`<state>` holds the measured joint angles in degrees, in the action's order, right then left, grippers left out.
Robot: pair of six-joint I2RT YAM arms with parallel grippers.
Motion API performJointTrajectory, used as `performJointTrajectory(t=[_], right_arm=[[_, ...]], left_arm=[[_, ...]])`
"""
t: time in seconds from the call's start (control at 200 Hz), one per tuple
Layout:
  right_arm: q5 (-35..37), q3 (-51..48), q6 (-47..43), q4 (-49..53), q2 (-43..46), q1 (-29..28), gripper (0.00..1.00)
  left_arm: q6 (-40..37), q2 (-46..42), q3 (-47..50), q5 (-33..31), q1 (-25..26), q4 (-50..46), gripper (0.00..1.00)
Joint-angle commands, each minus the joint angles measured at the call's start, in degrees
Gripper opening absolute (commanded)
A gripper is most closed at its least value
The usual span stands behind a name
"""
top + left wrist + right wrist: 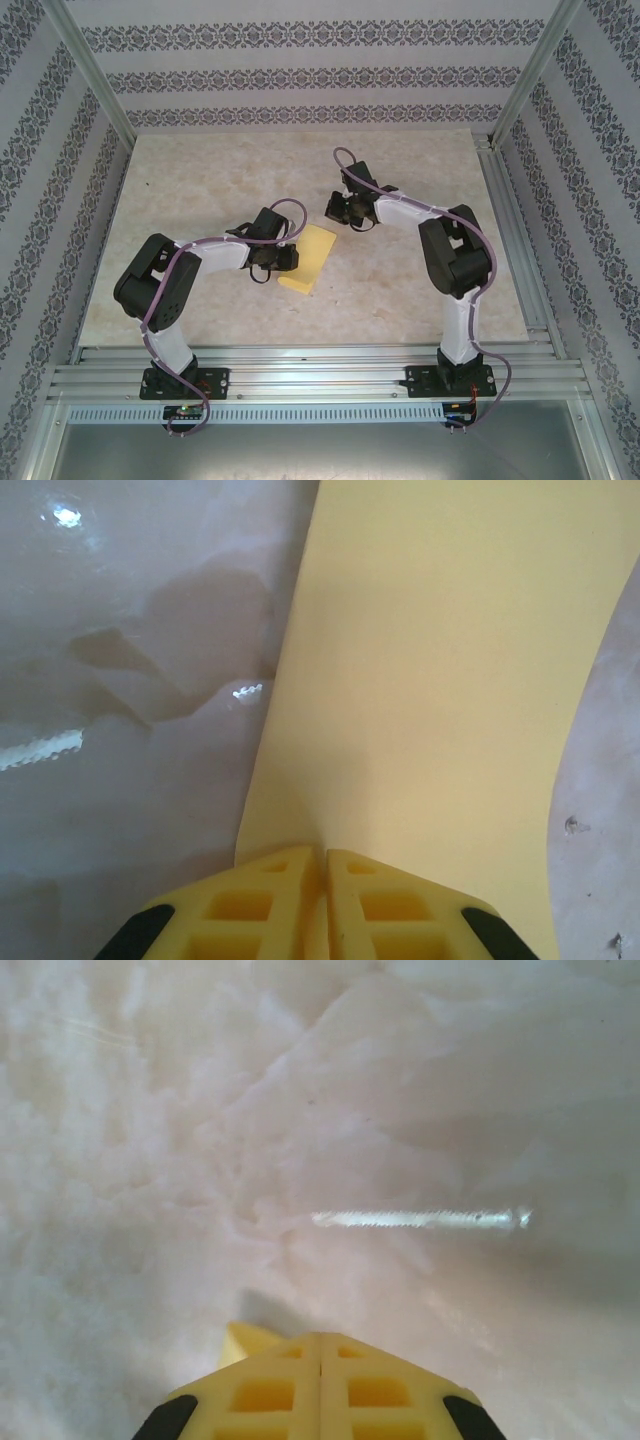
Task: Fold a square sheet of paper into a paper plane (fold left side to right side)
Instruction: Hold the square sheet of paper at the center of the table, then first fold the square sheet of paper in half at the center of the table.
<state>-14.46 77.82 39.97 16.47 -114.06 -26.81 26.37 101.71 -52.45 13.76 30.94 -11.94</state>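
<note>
On my left the counter (pixel 190 170) lies bare from the patterned wall (pixel 40 200) to my left arm, and its far half is open room too. My left tool (pixel 285 260) reaches in low from the left and meets the left edge of the yellow sheet of paper (pixel 310 258). The sheet sits near the middle of the counter, a little toward the near side, as a slanted oblong with its long edges running up to the right.

Seen from the left wrist, my left tool (pixel 322 875) is pressed together on the sheet's (pixel 430 680) near edge. The paper enters the slit between the two yellow fingers (pixel 260 910) and runs away from them in a broad, gently curved band. Its left edge stands sharp against the glossy counter. The frame cuts off its far end and lower right, so I cannot tell how many layers I pinch.

Further right, my right tool (pixel 335 210) hangs near the sheet's far corner; from above I cannot tell whether they touch. In the right wrist view it (pixel 320 1355) is pressed together with nothing between its fingers. A small yellow corner (pixel 245 1340) pokes out beside the left finger, and I cannot make out whether it is paper or part of the tool. A bright glare streak (pixel 420 1218) crosses the pale counter ahead.

Beyond my right arm the counter runs open to the aluminium rail (pixel 520 250) at its right edge
</note>
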Motion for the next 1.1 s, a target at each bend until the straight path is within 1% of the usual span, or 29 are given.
performJointTrajectory(t=[0.0,0.145,0.2,0.32,0.624,0.779,0.899,1.094], right_arm=[[-2.1,-4.6,1.6,-5.0,4.8,-3.4,0.02],[-3.0,-7.2,5.6,-8.6,3.7,-7.9,0.01],[-3.2,-7.9,7.2,-10.7,2.5,-8.5,0.01],[-3.4,-6.6,7.7,-11.1,-1.1,-9.3,0.0],[-1.9,-5.4,7.2,-7.9,-6.6,-9.9,0.0],[-0.7,-5.8,6.0,-4.7,-7.4,-9.9,0.0],[-0.3,-6.5,5.7,-4.3,-7.6,-10.0,0.0],[0.0,-6.4,5.7,-3.7,-8.0,-10.1,0.0]], left_arm=[[-1.2,2.7,2.6,-2.9,1.1,-12.0,0.14],[-1.1,2.7,2.0,-2.6,1.1,-12.0,0.14],[-1.1,2.7,1.8,-2.7,1.2,-12.1,0.14],[-1.4,2.8,1.6,-2.8,1.1,-12.4,0.14],[-1.4,2.7,2.1,-2.6,1.3,-12.1,0.14],[-1.7,1.5,3.3,-2.0,1.2,-12.2,0.16],[-1.6,-0.3,5.4,-0.6,1.2,-11.7,0.17],[-1.4,-3.2,8.8,-0.7,1.2,-12.6,0.18]])
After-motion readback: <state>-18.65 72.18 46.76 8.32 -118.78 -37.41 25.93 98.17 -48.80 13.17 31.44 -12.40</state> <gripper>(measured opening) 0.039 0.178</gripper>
